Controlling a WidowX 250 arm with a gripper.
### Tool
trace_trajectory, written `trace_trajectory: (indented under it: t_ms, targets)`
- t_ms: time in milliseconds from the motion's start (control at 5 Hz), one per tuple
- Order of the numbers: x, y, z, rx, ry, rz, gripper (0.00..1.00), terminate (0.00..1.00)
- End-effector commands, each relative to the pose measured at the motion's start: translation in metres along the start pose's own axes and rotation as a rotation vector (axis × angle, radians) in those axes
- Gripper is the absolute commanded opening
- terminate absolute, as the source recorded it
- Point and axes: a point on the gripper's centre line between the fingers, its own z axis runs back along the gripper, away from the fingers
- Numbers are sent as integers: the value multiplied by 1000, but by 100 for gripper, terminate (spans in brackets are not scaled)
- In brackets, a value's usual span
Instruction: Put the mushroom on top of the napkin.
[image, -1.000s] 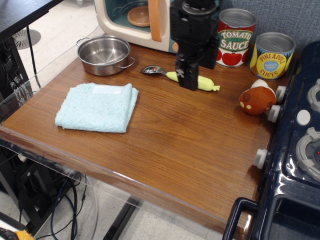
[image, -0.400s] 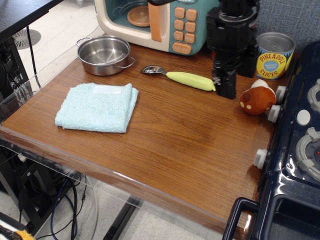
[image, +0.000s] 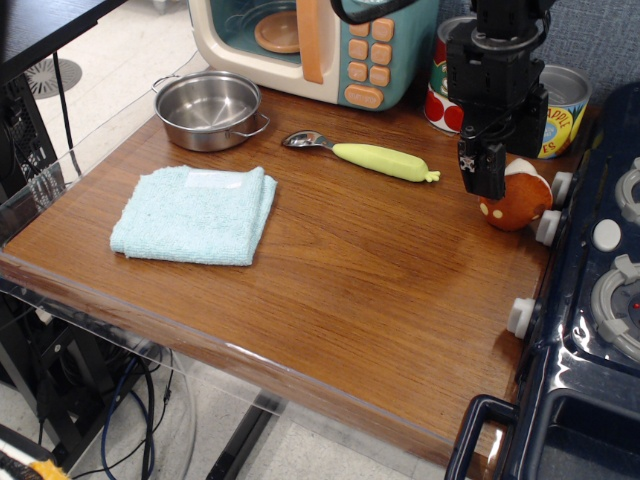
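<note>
1 view only, from above the counter (image: 330, 290). Reaching is the step in hand: the gripper (image: 484, 172) hangs at the left edge of the mushroom (image: 516, 199), partly covering it, nothing held. Its fingers are spread, though they read as 1 dark block. The mushroom lies tipped over at the counter's right edge against the stove (image: 600, 300), cap toward the lower left, white stem up and to the right, long axis along that diagonal. Next it likely needs a descent and a pinch across the cap, then a carry left to the napkin (image: 195, 214), well apart.
</note>
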Motion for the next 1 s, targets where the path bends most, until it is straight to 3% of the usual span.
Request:
trace_trajectory:
  t_ms: [0,200,600,800]
  targets:
    - [-6,-13,-3,3,-35,-32,100,0]
    - [-7,-10,-7,4,-58,-25,0,0]
    - [-6,-5,2,-1,-72,-31,0,0]
    - [-4,-2,19,-30,-65,-25,0,0]
